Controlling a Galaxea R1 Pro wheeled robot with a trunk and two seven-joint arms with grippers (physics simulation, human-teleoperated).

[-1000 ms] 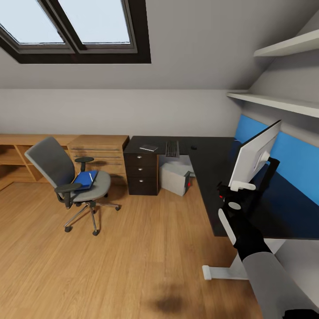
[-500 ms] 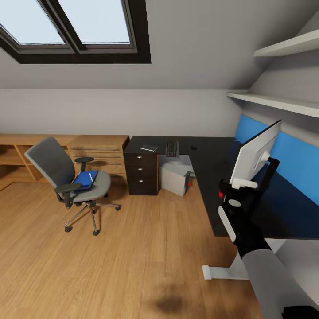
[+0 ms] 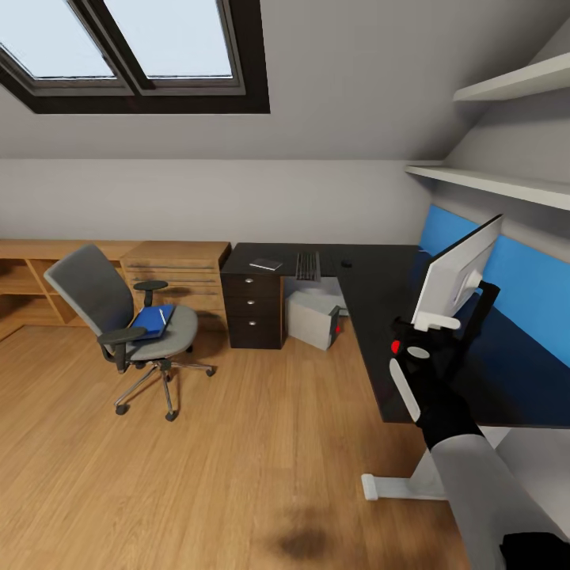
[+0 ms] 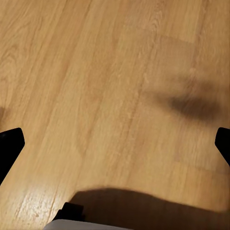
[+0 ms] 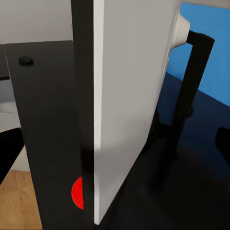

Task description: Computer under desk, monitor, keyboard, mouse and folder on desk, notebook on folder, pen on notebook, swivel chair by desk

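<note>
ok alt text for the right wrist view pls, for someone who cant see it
The monitor stands edge-on right in front of the camera, its pale grey back and thin dark side showing, on the black desk. A small black mouse lies farther back on the desk, and a bright blue panel lines the wall behind.

Attic bedroom under a sloped grey ceiling with a dark-framed skylight letting in pale daylight. Light wooden plank floor, light wooden drawer unit against the grey back wall, two white shelves, blue wall panel.
</note>
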